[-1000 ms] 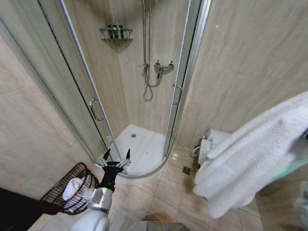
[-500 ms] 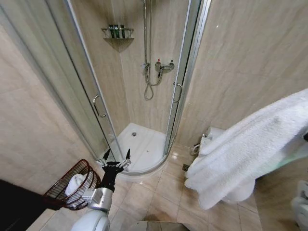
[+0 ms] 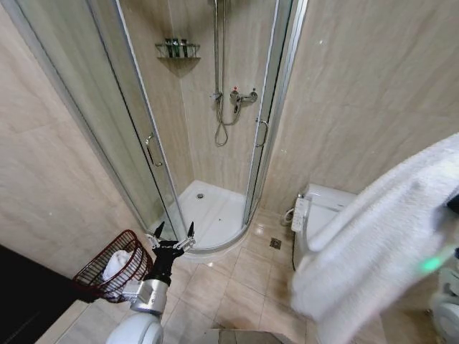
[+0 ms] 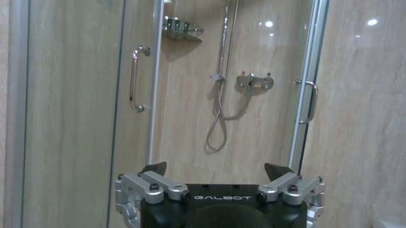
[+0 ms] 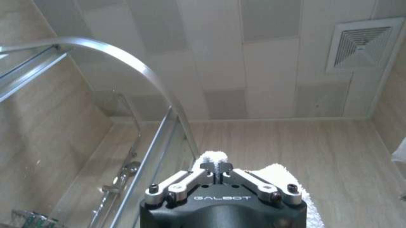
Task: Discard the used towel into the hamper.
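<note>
The used towel (image 3: 380,244) is large and white and hangs in thick folds on the right of the head view, well above the floor. In the right wrist view my right gripper (image 5: 219,170) is shut on the towel (image 5: 212,157), whose edge bunches just beyond the fingertips. The hamper (image 3: 93,272), a dark reddish-brown wire basket, stands on the floor at the lower left with a white cloth (image 3: 116,264) inside. My left gripper (image 3: 173,233) is held upright and open beside the hamper's right rim, holding nothing; it also faces the shower as the left gripper (image 4: 216,169).
A curved glass shower enclosure (image 3: 150,150) with a white tray (image 3: 215,215) fills the corner ahead. A white toilet (image 3: 326,208) stands against the right wall behind the towel. A floor drain (image 3: 275,244) lies in the tiled floor (image 3: 237,287) between the hamper and the toilet.
The whole head view has shifted, so the camera moved; more of the toilet shows. The towel has swung and now looks blurred. The left gripper keeps its pose.
</note>
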